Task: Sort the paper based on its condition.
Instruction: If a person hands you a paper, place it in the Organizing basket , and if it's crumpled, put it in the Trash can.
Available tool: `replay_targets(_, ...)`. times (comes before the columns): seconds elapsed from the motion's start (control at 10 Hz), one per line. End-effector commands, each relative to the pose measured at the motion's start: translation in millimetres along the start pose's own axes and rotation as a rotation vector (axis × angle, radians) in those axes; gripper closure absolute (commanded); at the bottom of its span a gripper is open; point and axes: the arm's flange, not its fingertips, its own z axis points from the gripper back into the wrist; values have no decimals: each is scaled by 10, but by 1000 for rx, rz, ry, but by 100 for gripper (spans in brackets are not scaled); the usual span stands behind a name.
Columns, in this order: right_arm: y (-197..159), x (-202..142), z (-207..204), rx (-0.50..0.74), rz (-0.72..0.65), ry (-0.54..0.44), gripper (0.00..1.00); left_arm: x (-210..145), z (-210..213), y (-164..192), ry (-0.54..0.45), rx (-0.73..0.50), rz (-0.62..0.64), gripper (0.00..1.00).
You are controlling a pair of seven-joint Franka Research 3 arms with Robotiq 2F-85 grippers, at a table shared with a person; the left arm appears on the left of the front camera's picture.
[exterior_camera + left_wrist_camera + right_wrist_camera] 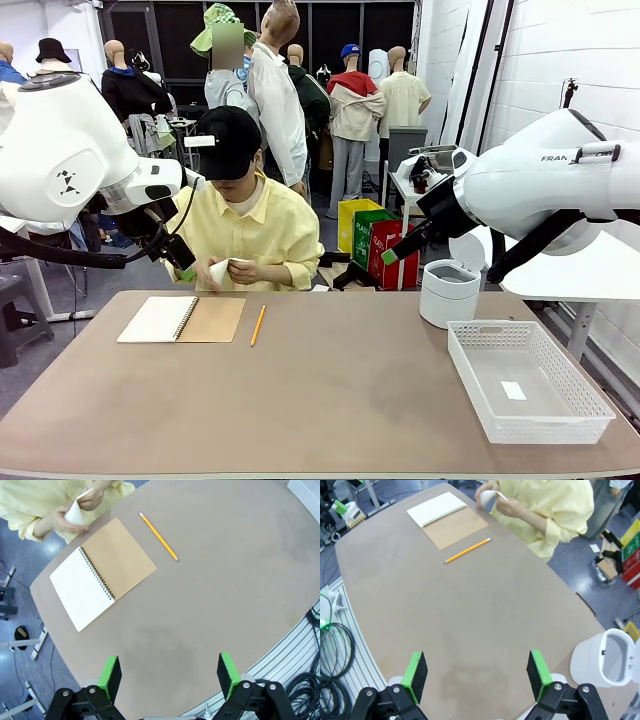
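Looking from the front, I see the person's hands [240,268] holding the paper [218,272] at the far edge of the table [330,400], by the notebook [180,319]. From my left wrist, my left gripper [169,676] is wide open over the table, holding nothing. From my right wrist, my right gripper [477,675] is wide open too, touching nothing.

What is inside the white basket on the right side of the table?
One small flat paper piece lies near the middle of the basket floor. No crumpled balls show. The mesh near wall partly screens the floor strip right behind it.
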Motion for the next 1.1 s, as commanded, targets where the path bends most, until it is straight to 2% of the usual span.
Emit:
replay_targets(0.0,-1,9,5,2,2,8,0,-2,4,6,0,2,-1,0)
replay_targets(1.0,-1,9,5,2,2,8,0,-2,4,6,0,2,-1,0)
